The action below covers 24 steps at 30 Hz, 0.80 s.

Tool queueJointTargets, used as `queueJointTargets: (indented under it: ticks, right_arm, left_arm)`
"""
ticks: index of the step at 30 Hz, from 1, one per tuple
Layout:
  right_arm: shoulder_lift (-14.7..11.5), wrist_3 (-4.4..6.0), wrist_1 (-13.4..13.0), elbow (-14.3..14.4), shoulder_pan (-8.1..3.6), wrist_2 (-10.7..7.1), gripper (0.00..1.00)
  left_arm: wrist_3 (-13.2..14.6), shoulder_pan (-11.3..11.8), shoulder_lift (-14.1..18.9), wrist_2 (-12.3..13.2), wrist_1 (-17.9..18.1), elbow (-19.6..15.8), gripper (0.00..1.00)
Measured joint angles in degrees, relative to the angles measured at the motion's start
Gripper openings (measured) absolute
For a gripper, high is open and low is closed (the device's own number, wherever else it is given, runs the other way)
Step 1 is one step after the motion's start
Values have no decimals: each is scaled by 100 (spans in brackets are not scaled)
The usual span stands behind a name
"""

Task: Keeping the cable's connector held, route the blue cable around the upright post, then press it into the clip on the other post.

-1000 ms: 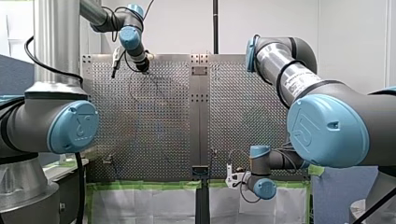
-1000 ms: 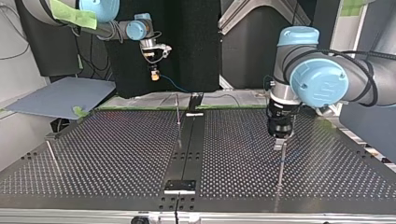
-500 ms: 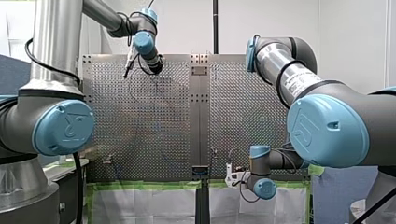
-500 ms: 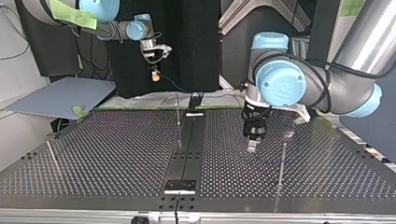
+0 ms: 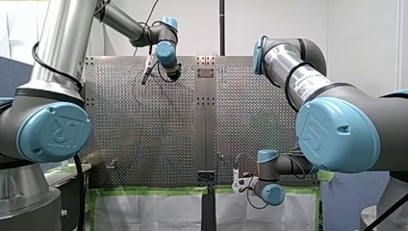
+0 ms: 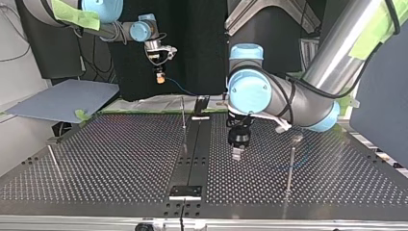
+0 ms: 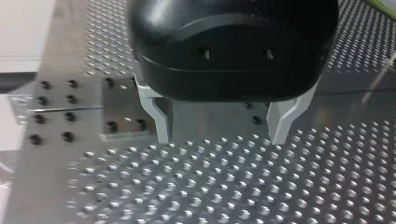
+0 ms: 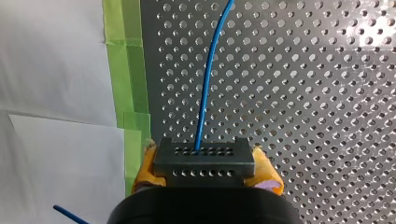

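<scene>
In the right wrist view my right gripper [image 8: 205,179] is shut with its yellow pads [image 8: 268,175] on a dark grey connector [image 8: 204,161]. The blue cable [image 8: 209,84] runs out of it over the perforated panel [image 8: 317,93]. In the top view this gripper [image 6: 159,77] hangs behind the panel's far edge, and the blue cable [image 6: 179,88] trails down toward the thin upright post [image 6: 183,115]. My left gripper [image 6: 236,153] hovers well out from the panel between that post and the clip post [image 6: 291,166]. Its metal fingers [image 7: 161,122] stand open with nothing between them.
A dark centre strip [image 6: 195,154] splits the panel. Another thin post [image 6: 52,156] stands at the top view's left. Green tape [image 8: 126,84] and white sheets border the panel's edge by my right gripper. A grey board [image 6: 62,98] lies off the panel at the top view's left.
My left arm has swung away from the clip post toward the panel's middle, leftward in the top view, with its gripper still open. My right arm has not moved.
</scene>
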Motion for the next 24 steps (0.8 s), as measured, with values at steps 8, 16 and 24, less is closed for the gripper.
queueJointTargets:
  ticks: [8, 16, 24]
  right_arm:
    - [3, 0, 0, 0, 0, -2, 0]
    - [8, 0, -4, 0, 1, -19, 0]
    - [16, 0, -22, 1, 1, -26, 0]
  left_arm:
    - [229, 39, -318, -391, 272, 3, 99]
    - [450, 108, -345, -764, 356, 3, 99]
    - [627, 133, -477, -1172, 440, 3, 99]
